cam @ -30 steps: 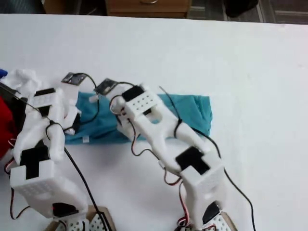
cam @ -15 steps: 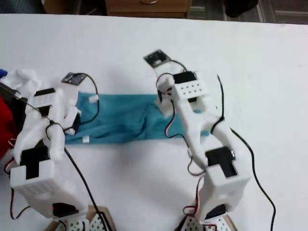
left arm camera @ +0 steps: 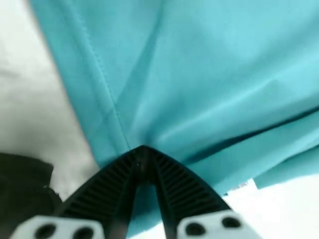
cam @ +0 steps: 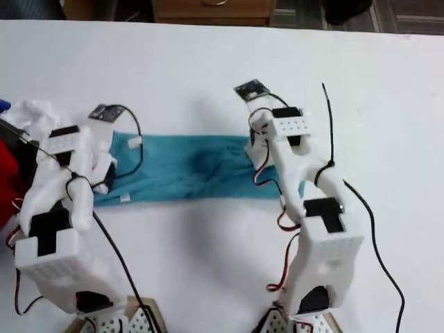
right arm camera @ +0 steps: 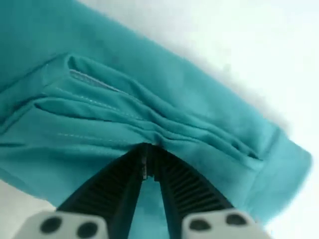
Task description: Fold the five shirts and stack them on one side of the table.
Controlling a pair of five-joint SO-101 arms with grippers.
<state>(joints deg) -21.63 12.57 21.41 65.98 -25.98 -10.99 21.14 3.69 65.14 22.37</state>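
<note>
On the table [cam: 208, 69], you hold the teal shirt [cam: 187, 170] stretched flat in a band, left gripper [left arm camera: 142, 152] and right gripper [right arm camera: 148, 149] each pinched shut on one end, seemingly to keep it taut.

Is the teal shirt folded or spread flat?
Folded: the teal shirt lies as a narrow band; layered edges show at the right gripper.

A white table [cam: 208, 69] stands before perhaps a wooden cabinet [cam: 211, 10].

A white surface [cam: 173, 62] spans the scene; beyond its far edge stands a wooden cabinet [cam: 211, 11], with a dark object [cam: 347, 10] to its right
</note>
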